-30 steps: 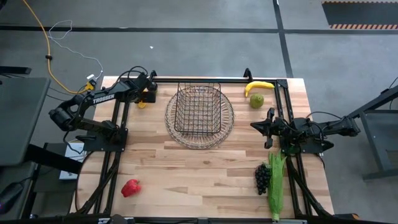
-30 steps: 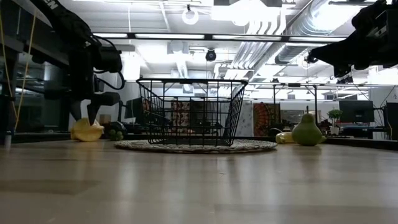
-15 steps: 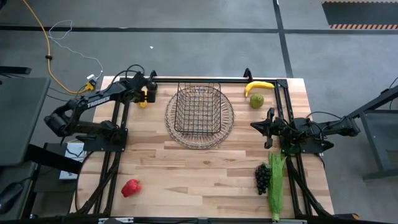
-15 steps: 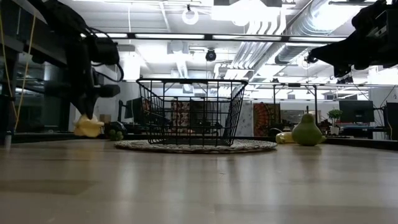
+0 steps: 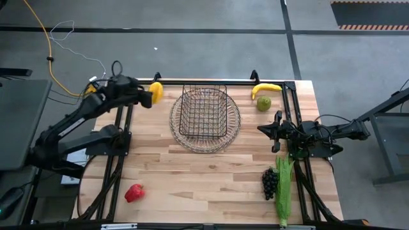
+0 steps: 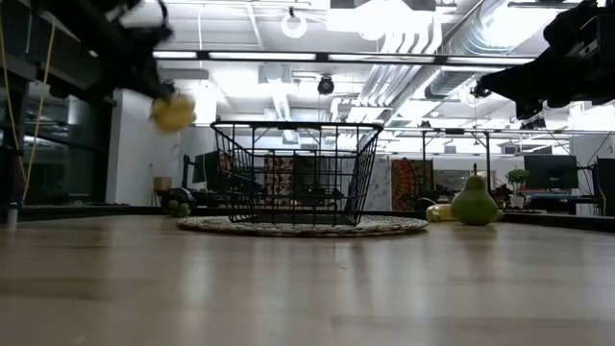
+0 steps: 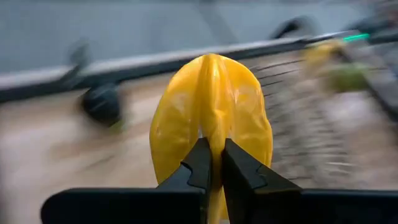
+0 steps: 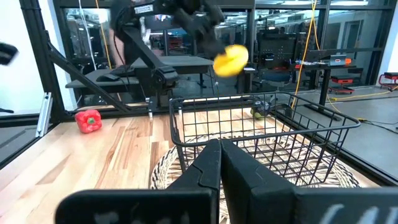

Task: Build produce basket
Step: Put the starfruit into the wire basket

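Note:
The dark wire basket (image 5: 205, 115) stands on its round woven base at the table's far middle. My left gripper (image 5: 149, 96) is shut on a yellow-orange fruit (image 5: 156, 91) in the air to the left of the basket, about level with its rim in the low view (image 6: 174, 112). My right gripper (image 5: 261, 130) is shut and empty to the right of the basket. A banana (image 5: 266, 88) and a green pear (image 5: 264, 103) lie at the far right. Grapes (image 5: 270, 183) and a corn ear (image 5: 284, 191) lie at the near right. A red pepper (image 5: 134, 192) lies at the near left. My left gripper pinches the yellow-orange fruit between its two fingers (image 7: 200, 167), on a raised ridge that runs down the fruit's middle (image 7: 212, 134). The fruit is lifted clear of the table and sticks out beyond the fingertips.
A small dark green item (image 6: 178, 205) lies on the table at the far left, behind where the fruit was. A black frame rail (image 5: 236, 81) runs along the table's far edge. Bare wood lies between the basket and the near edge.
My left gripper has risen from the table at the far left with the yellow-orange fruit. The fruit lay on the table a second ago and now hangs clear, about as high as the basket's rim. The right arm has kept still.

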{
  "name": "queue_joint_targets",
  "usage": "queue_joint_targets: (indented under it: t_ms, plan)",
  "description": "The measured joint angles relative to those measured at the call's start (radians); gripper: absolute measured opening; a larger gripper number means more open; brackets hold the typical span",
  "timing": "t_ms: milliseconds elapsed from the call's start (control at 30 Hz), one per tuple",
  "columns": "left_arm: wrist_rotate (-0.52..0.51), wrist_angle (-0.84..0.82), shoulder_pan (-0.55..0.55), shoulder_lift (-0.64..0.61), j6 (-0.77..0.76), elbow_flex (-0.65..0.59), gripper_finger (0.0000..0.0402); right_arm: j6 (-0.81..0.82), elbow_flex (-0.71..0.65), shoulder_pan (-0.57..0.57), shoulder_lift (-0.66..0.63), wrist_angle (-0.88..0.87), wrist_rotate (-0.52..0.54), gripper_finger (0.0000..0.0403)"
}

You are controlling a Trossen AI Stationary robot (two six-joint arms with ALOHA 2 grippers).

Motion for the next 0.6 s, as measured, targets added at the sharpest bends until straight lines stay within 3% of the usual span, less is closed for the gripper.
queue_joint_targets:
  t_ms: [167,600]
  plan:
    - [0.146,0.235,-0.118,-0.068,0.029,0.001,0.001,0.0,0.0,0.0,0.0,0.0,0.0,0.0]
    - [0.109,0.556,-0.311,0.016,-0.023,0.001,0.001,0.0,0.0,0.0,0.0,0.0,0.0,0.0]
